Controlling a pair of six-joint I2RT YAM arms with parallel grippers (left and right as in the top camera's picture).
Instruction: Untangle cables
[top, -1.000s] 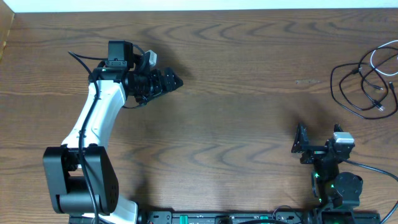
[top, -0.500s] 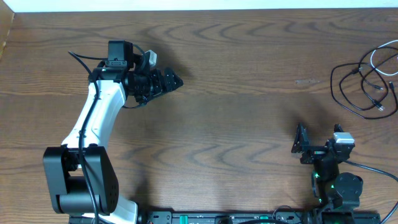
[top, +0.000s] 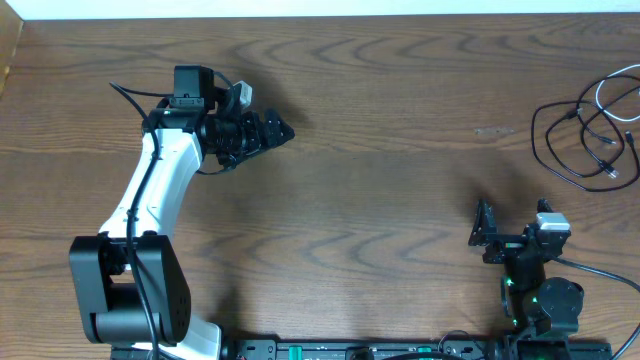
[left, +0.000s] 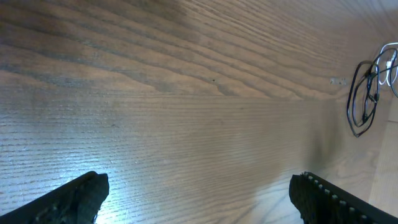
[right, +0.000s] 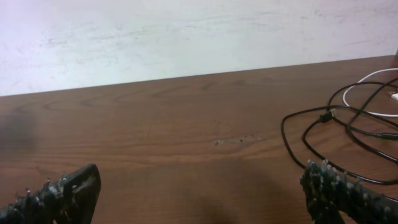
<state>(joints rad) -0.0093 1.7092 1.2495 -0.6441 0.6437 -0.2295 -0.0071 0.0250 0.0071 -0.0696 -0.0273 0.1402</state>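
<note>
The black cable (top: 541, 150) and the white cable (top: 598, 92) lie looped together in a loose pile at the table's far right edge. My left gripper (top: 278, 128) is open and empty over the table's upper left, far from the pile. In the left wrist view its fingers (left: 199, 199) frame bare wood, with the black cable (left: 352, 99) and white cable (left: 393, 62) far off. My right gripper (top: 484, 235) is open and empty near the front right. In the right wrist view its fingers (right: 199, 193) are spread, with the black cable (right: 283, 134) and white cable (right: 360, 81) ahead to the right.
The wooden table (top: 380, 120) runs to a pale wall (right: 186, 31) at the back. Both arm bases stand at the front edge. The cable pile reaches the right edge of the overhead view.
</note>
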